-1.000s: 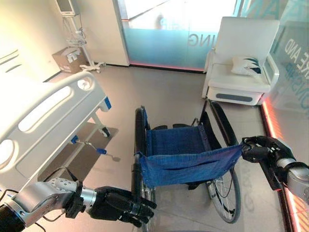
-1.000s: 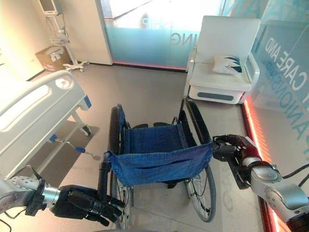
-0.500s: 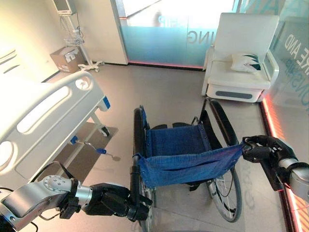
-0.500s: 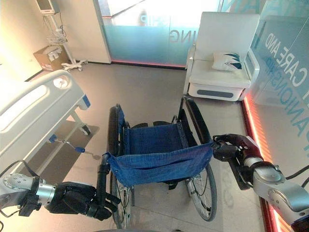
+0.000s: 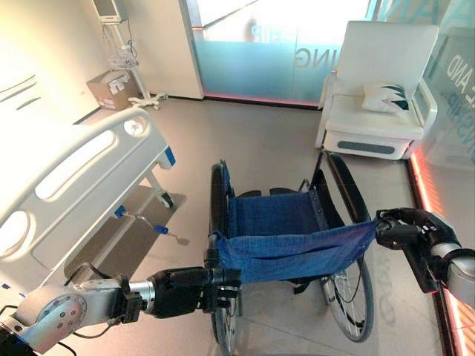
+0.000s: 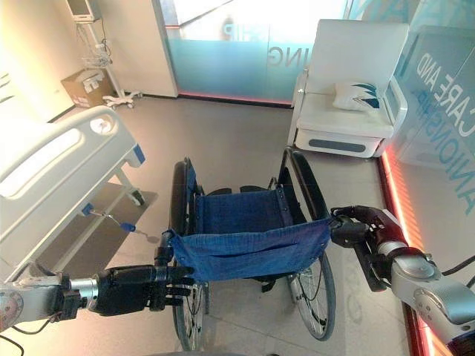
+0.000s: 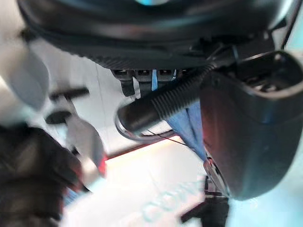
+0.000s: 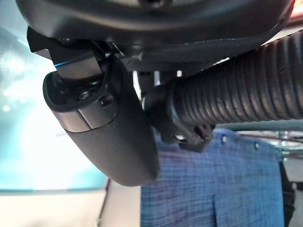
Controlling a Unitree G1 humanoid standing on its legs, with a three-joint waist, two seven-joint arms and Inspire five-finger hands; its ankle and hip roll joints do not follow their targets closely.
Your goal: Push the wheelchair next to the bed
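Note:
The wheelchair (image 5: pixel 274 219) has a blue seat, a blue backrest and black wheels, and stands in the middle of the floor with its back to me. My left hand (image 5: pixel 185 291) is at its left push handle; in the left wrist view the ribbed grip (image 7: pixel 161 106) lies between the thumb (image 7: pixel 251 132) and the fingers. My right hand (image 5: pixel 412 230) is shut on the right push handle (image 8: pixel 246 99). The white bed (image 5: pixel 82 178) stands to the left of the wheelchair, its footboard about a wheel's width away.
A white armchair (image 5: pixel 378 96) with a pillow stands at the back right, by a glass wall. A cardboard box (image 5: pixel 111 89) and a wheeled equipment stand (image 5: pixel 122 52) are at the back left. Open floor lies ahead of the wheelchair and between it and the bed.
My left hand has moved level to the left push handle and is still open. The right hand has kept its hold.

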